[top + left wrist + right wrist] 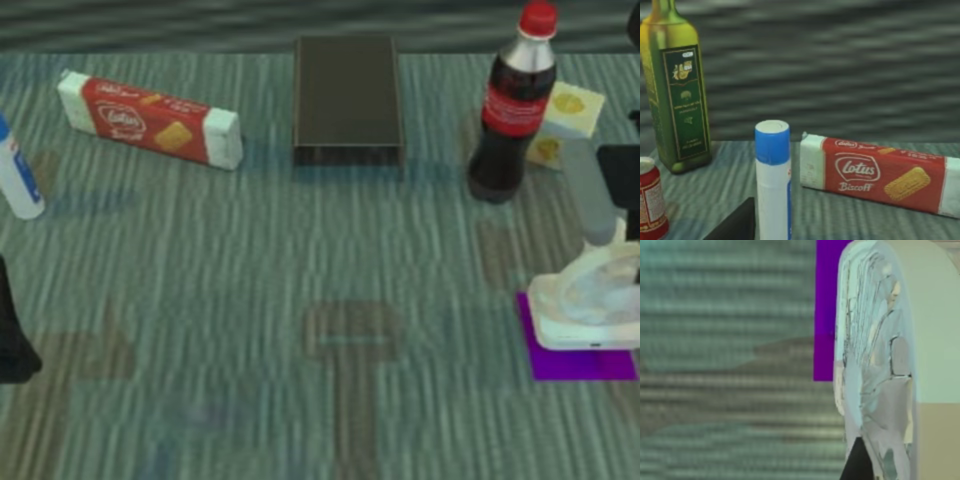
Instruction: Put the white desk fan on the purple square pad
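Note:
The white desk fan [585, 300] stands at the table's right side with its square base on the purple square pad [580, 365]; the base covers the pad's far part and a purple strip shows in front. My right gripper [610, 285] reaches in from the right edge and is shut on the fan's head. In the right wrist view the fan [870, 340] fills the near space, one dark fingertip [857, 462] lies against it, and the pad [824, 315] shows behind. My left gripper [12, 345] is parked at the left edge, open and holding nothing.
A dark brown box [347, 98] lies at the back centre. A red biscuit pack [150, 120] is back left, beside a blue-capped white tube [18, 175]. A cola bottle [512, 110] and a white-and-yellow box [570, 115] stand just behind the fan. An oil bottle [677, 95] stands far left.

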Robot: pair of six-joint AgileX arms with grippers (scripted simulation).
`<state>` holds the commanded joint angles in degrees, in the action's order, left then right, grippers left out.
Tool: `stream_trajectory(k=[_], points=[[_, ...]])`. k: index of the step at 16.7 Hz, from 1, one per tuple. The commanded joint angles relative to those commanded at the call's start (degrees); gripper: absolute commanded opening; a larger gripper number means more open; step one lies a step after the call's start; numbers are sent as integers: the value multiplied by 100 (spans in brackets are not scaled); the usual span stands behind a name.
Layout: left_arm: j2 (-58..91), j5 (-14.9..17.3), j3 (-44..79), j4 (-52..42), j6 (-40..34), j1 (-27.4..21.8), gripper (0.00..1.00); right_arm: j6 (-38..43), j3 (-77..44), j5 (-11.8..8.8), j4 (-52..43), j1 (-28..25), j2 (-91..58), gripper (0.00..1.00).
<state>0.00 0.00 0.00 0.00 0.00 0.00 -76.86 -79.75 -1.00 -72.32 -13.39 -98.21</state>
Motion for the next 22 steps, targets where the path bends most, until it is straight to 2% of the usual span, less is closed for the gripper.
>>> stream_trajectory(k=[3,16,22], points=[[0,0,0,0,0,0,100,-1,5,0,5,0,-1,0],[0,0,0,0,0,0,100,-1,5,0,5,0,-1,98],[0,0,0,0,0,0,100,-1,5,0,5,0,-1,100]])
